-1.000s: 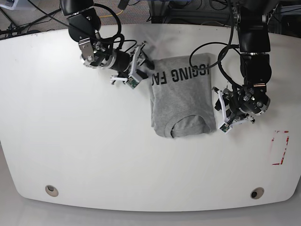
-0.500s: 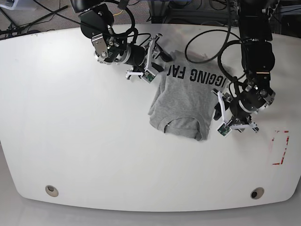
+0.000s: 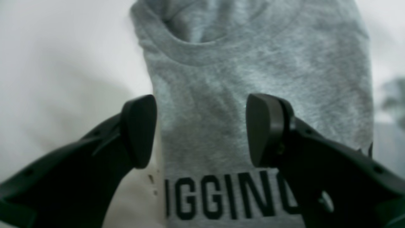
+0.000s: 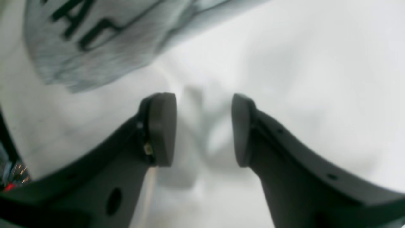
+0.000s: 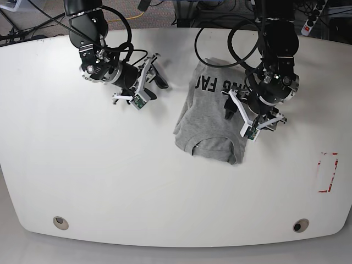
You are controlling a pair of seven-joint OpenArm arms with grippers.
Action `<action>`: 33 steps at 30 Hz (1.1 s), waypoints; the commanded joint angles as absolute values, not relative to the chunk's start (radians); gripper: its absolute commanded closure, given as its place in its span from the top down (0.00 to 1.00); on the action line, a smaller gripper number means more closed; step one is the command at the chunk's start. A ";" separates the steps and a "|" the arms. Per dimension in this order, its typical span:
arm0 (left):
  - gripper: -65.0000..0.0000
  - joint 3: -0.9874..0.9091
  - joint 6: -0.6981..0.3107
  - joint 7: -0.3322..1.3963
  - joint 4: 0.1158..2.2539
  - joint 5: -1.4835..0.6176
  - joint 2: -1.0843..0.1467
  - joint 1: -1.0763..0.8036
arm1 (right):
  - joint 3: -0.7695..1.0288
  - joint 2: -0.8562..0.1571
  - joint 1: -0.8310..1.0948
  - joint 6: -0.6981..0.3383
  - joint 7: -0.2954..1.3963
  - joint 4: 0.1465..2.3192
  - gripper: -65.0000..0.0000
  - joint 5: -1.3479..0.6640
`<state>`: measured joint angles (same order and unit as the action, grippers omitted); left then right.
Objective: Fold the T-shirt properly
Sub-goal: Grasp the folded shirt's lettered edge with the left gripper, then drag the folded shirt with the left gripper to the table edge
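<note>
- A white tabletop (image 5: 82,176) carried the folded T-shirt (image 5: 212,124) right of centre, collar toward the near edge.
- The left gripper (image 3: 201,129) hung over the shirt's far half, fingers (image 3: 139,129) spread, gripping nothing.
- The right gripper (image 4: 202,129) stood apart over bare surface, fingers (image 4: 161,128) parted, empty.

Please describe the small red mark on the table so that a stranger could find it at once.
Look at the white table, along its right edge, past the grey T-shirt. There is a thin red rectangle outline, the only coloured mark on the surface.
</note>
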<state>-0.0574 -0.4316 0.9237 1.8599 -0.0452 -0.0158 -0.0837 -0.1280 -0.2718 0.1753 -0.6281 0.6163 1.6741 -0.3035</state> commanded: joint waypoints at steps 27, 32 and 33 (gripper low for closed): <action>0.64 0.062 -0.189 0.532 1.524 -0.065 -0.061 -0.168 | -0.035 -0.285 0.173 -0.634 0.599 1.692 0.41 -0.320; 0.65 -0.114 -0.231 0.535 1.521 -0.065 -0.133 -0.166 | 0.001 -0.283 0.173 -0.634 0.599 1.693 0.41 -0.320; 0.65 -0.137 -0.255 0.535 1.521 -0.065 -0.147 -0.165 | 0.002 -0.283 0.173 -0.634 0.599 1.693 0.41 -0.320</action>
<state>-0.0910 -0.2504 0.4767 1.5246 -0.1257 -0.0971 -0.1635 -0.0071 -0.2749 0.1844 -0.6300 0.6216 1.6737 -0.3103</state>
